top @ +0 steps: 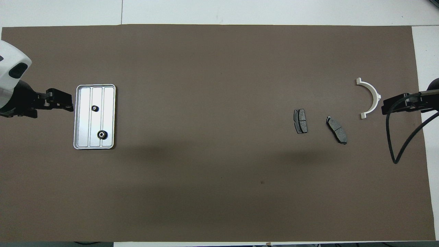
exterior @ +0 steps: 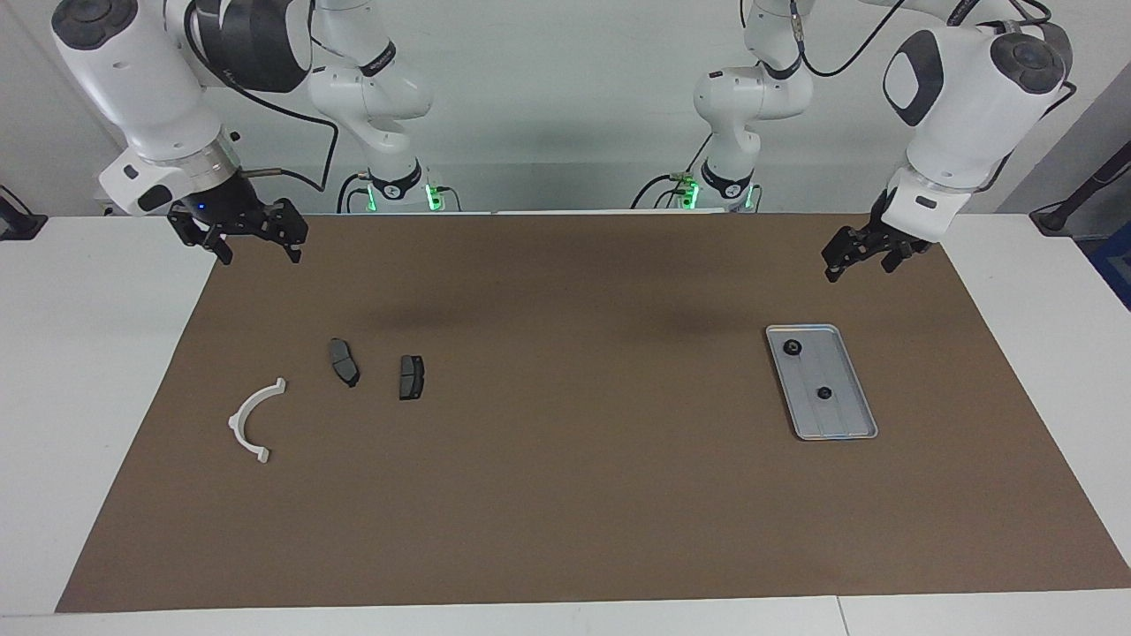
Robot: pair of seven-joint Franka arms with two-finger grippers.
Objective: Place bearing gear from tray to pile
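Two small black bearing gears (exterior: 793,350) (exterior: 824,393) lie in the tray (exterior: 850,422) toward the left arm's end of the tabletop (exterior: 565,495). The pile, a white half-ring bracket (exterior: 253,420) and two dark plates (exterior: 344,361) (exterior: 411,377), lies toward the right arm's end. The left gripper (exterior: 855,261) and the right gripper (exterior: 256,247) hang above the mat, fingers spread wide and empty.

A brown mat (exterior: 565,495) covered most of the white table (exterior: 88,397), whose bare surface showed along the mat's edges, and a pale wall (exterior: 565,88) rose at the robots' end.
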